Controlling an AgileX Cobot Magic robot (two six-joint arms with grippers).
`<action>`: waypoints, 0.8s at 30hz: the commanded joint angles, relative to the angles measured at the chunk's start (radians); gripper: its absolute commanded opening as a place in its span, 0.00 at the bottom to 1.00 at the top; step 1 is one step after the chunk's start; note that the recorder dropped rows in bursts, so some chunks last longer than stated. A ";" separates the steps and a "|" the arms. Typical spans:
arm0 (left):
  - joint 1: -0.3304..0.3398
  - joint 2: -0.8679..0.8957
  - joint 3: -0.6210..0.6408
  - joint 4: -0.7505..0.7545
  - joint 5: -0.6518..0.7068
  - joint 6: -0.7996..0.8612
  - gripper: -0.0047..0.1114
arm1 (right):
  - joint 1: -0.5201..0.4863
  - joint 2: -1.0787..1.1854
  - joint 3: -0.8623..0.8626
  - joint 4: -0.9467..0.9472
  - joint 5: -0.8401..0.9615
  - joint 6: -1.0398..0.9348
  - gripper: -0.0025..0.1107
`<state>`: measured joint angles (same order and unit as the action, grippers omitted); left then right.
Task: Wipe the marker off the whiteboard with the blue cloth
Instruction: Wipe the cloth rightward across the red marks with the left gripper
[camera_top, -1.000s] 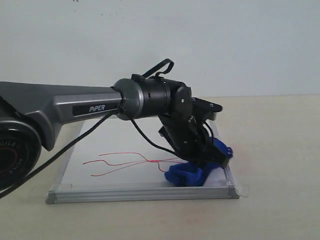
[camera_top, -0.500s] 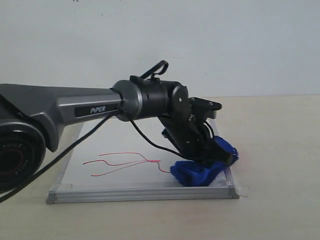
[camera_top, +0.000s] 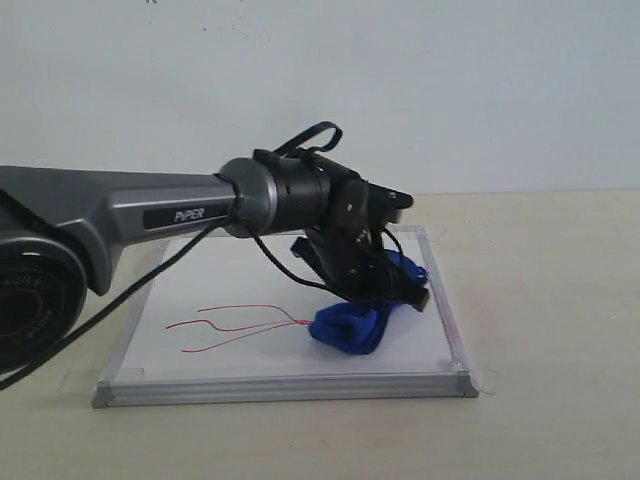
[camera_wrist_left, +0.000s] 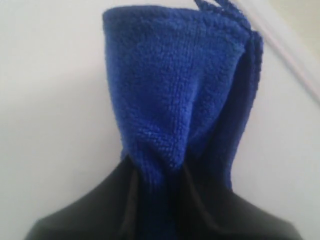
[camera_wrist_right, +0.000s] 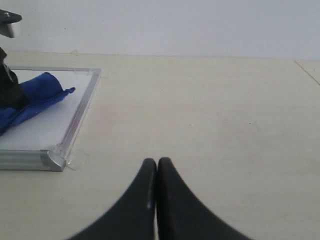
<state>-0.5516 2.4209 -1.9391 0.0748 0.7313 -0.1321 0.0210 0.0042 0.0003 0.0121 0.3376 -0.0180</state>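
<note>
The whiteboard (camera_top: 250, 375) lies flat on the table, silver-framed. Red marker lines (camera_top: 235, 325) wave across its left half and run under the cloth. My left gripper (camera_top: 385, 290) is shut on the blue cloth (camera_top: 350, 325), pressing it onto the board right of the middle. In the left wrist view the blue cloth (camera_wrist_left: 175, 90) runs out from between the black fingers (camera_wrist_left: 85, 210) over white board. My right gripper (camera_wrist_right: 157, 162) is shut and empty, low over the bare table beside the whiteboard (camera_wrist_right: 75, 120); the blue cloth (camera_wrist_right: 35, 95) shows there too.
The beige table (camera_top: 550, 300) stretches to the right of the board. A plain pale wall (camera_top: 450, 90) stands behind. The left arm's grey link (camera_top: 120, 215) and its black cable (camera_top: 150, 290) hang over the board's left half.
My left gripper has dragged the cloth leftwards and away from the board's near right corner. The right end of the red lines is now hidden under the cloth.
</note>
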 joint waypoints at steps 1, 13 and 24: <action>0.038 -0.022 0.019 0.046 0.060 -0.017 0.07 | -0.006 -0.004 0.000 0.003 -0.004 -0.003 0.02; 0.014 -0.022 0.021 -0.075 0.167 0.104 0.07 | -0.006 -0.004 0.000 0.003 -0.004 -0.003 0.02; 0.124 -0.051 0.021 0.075 0.419 0.157 0.07 | -0.006 -0.004 0.000 0.003 -0.004 -0.003 0.02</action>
<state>-0.4689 2.3727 -1.9285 0.0969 1.0535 0.0063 0.0210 0.0042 0.0003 0.0121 0.3376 -0.0180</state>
